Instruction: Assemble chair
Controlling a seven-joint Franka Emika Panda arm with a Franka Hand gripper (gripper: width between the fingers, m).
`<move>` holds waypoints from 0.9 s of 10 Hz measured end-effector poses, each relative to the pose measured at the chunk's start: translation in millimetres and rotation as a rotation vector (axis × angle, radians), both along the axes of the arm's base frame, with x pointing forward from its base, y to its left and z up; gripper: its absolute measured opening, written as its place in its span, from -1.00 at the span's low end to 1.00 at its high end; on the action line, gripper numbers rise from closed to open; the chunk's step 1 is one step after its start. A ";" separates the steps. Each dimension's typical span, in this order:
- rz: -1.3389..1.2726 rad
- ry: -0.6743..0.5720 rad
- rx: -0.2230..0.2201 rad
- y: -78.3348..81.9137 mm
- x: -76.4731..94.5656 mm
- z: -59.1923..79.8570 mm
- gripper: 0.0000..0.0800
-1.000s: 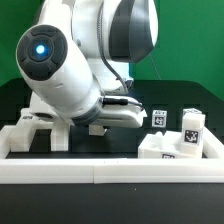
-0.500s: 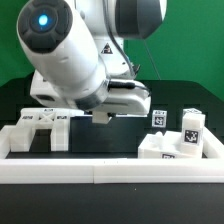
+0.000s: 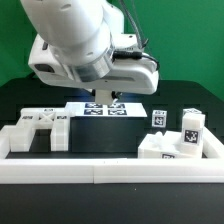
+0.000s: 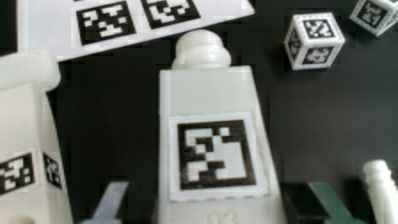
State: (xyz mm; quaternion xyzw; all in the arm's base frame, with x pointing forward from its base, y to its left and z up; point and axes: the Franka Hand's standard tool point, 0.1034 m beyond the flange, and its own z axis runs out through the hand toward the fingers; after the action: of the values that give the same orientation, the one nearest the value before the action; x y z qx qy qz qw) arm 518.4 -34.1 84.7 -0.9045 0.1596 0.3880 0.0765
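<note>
Clenching the tagged white post (image 4: 210,140), the jaws flank its flat end, rounded tip pointing away.

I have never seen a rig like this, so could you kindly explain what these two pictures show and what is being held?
The big white machine is a robot arm with two fingers at its tip. One picture comes from a camera standing off the arm, looking over the black table; the other from a camera on the wrist, looking past the fingers. The fingers are closed on a white post with a black-and-white square tag and a rounded peg at its far end. On the table lie other white chair pieces: a blocky part at the exterior view's left, small tagged blocks at its right. The flat sheet of tags in the middle is the marker board, fixed to the table, not furniture. A long white rail borders the front.
</note>
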 end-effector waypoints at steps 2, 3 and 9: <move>-0.002 -0.050 -0.015 -0.9 7.9 -2.0 -0.27; -0.004 -0.114 -0.033 0.1 14.1 -1.6 -0.27; -0.020 -0.492 -0.135 20.0 47.1 27.3 -0.27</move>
State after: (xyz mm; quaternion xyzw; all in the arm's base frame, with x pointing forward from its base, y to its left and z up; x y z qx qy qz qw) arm 565.5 -14.1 112.0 -0.9731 0.1707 0.1441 0.0565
